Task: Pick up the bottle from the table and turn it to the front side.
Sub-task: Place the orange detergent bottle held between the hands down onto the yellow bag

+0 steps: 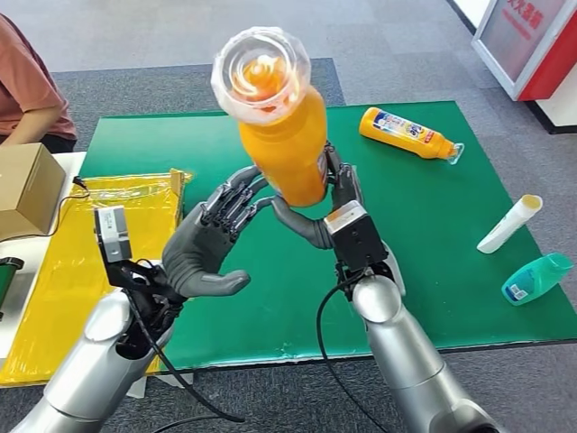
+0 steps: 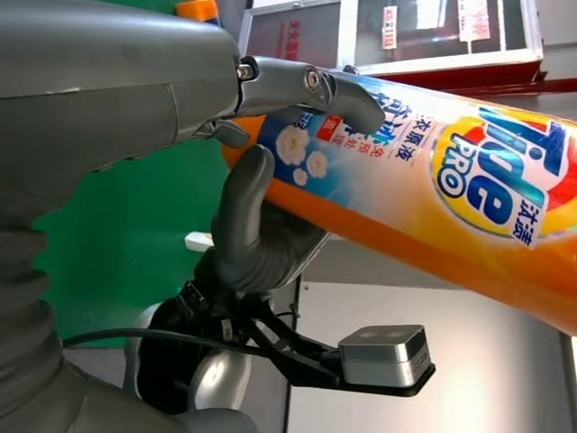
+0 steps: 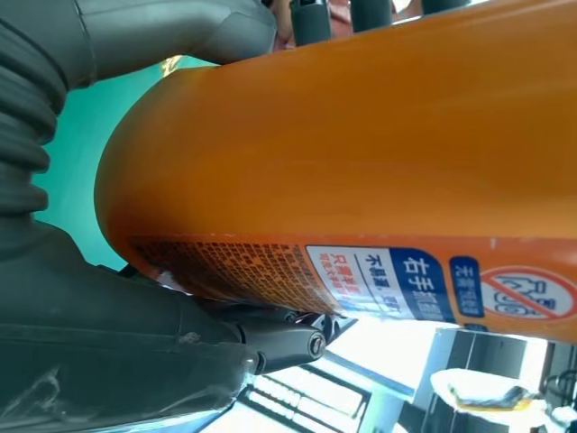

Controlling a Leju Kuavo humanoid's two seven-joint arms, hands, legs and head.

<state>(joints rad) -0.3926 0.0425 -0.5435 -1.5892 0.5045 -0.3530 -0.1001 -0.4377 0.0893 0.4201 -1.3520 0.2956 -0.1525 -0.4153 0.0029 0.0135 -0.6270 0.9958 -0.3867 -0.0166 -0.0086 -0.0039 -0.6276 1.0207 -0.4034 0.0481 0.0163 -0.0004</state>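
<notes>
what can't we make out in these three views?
- Orange bottle, head view: the clear cap points at the camera and is blurred; the label face is turned away.
- Left hand, head view: fingertips sit at the bottle; contact can't be confirmed.
- Right hand, right wrist view: the bottle hides its fingers.
- Yellow bottle on the green mat: label print too small to read.

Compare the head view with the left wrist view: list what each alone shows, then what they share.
Head view alone: the bottle's clear cap, a second orange bottle, a white tube, a teal bottle, a yellow bag. Left wrist view alone: the front label with its logo. Both: the held bottle, right hand, left hand, green mat.
</notes>
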